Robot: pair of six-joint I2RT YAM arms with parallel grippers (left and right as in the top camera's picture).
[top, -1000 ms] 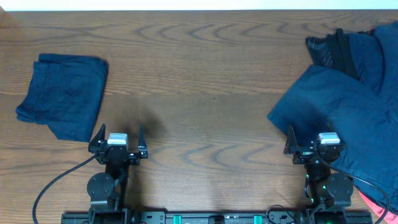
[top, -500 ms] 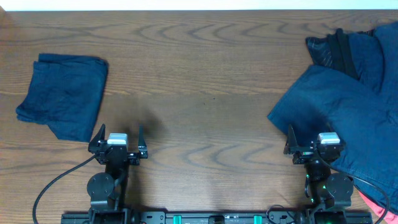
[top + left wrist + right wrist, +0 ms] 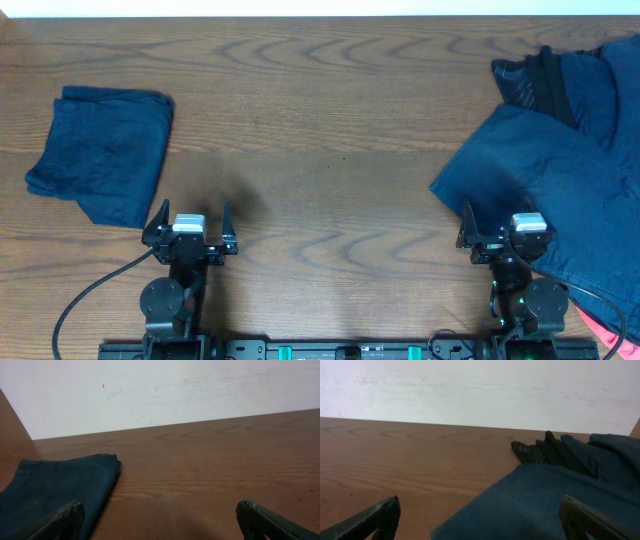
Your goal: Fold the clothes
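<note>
The middle of the table is bare wood, with wide room to pass. A folded garment blocks the far left; a loose heap of clothes crowds the right side (its edge lies just ahead of the right gripper).

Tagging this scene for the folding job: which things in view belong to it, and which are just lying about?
Job: folded navy garment, left; unfolded navy garments, right; black garment behind them.
Lying about: pink scrap at right edge, unidentifiable.
</note>
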